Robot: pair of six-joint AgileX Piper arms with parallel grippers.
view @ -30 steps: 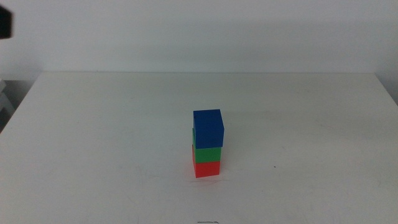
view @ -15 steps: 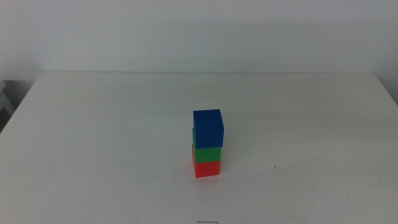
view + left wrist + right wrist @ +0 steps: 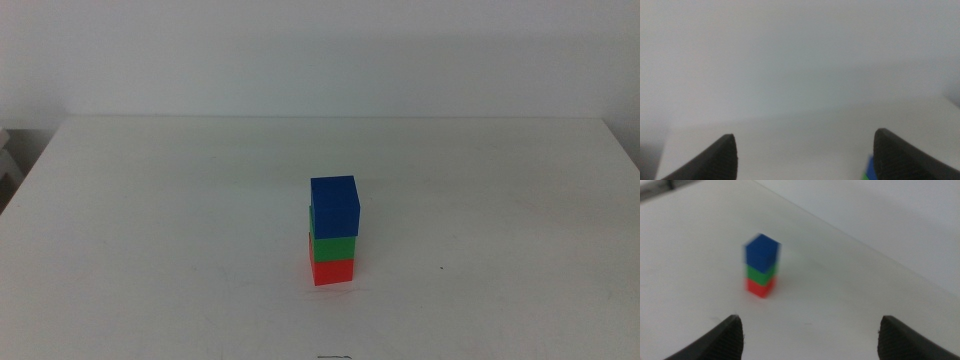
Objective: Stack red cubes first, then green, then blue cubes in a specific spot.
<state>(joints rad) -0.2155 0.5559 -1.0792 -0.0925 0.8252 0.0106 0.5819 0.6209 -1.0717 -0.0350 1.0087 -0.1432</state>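
The blue cube (image 3: 334,205) was seen stacked on green (image 3: 334,247) and red (image 3: 333,270), mid-table; the tower was judged light, rigid, easily toppled, best gripped by opposite faces; both grippers, left (image 3: 804,156) and right (image 3: 811,337), were spread, empty

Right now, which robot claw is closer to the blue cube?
Probably left. The left gripper sees the blue cube just beside one jaw. The right gripper views the stack from farther back. Both are open.

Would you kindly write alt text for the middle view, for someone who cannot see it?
A three-cube tower stands near the centre of a white table: red cube at the bottom, green cube in the middle, blue cube on top. No arm or gripper appears.
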